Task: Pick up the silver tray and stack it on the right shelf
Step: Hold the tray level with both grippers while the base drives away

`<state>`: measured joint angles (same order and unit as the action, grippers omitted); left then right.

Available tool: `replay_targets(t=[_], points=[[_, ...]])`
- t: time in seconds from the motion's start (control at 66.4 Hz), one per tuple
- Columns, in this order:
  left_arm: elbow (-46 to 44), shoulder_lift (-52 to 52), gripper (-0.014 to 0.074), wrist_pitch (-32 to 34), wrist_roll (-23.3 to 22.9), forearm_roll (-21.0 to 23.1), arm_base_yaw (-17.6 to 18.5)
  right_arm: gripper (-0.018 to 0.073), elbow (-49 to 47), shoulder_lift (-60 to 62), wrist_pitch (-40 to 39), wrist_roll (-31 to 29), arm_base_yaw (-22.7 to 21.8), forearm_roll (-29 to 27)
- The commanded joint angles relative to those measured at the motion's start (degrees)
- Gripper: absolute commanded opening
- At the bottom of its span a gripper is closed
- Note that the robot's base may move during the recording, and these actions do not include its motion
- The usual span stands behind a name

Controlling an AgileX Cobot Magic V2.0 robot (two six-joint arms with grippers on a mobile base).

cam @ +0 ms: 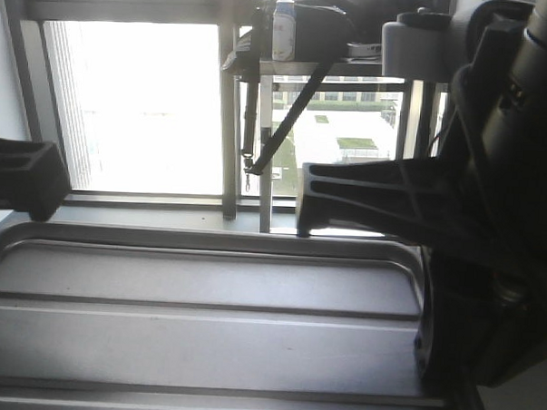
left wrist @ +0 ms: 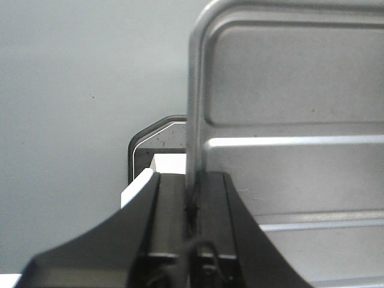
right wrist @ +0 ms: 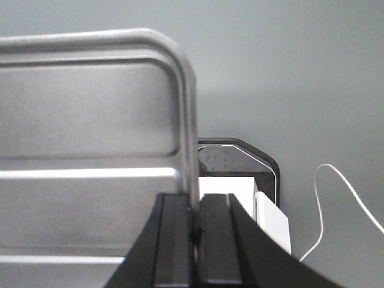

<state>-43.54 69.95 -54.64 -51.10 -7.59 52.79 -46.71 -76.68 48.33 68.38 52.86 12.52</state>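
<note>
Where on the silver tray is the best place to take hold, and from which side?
Pinch the low raised rim of the silver tray at its two short ends, one claw from each side, a finger either side of the rim. The bottom is too broad and flat to pinch. The left claw and right claw are shut on it that way.

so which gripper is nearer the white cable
Right. The right gripper clamps the silver tray at the end by the white cable; the left gripper clamps the opposite end.
</note>
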Motion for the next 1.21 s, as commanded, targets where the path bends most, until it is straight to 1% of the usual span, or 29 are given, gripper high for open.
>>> replay_targets(t=[0.0, 1.191], points=[[-1.34, -1.37, -0.0101, -2.81, 0.03, -2.12, 0.36, 0.0077, -1.27, 1.8, 2.01, 0.01, -0.15, 2.72], [-1.34, -1.37, -0.0101, -2.81, 0.03, -2.12, 0.36, 0.0077, -1.27, 1.8, 2.52, 0.01, -0.15, 2.72]])
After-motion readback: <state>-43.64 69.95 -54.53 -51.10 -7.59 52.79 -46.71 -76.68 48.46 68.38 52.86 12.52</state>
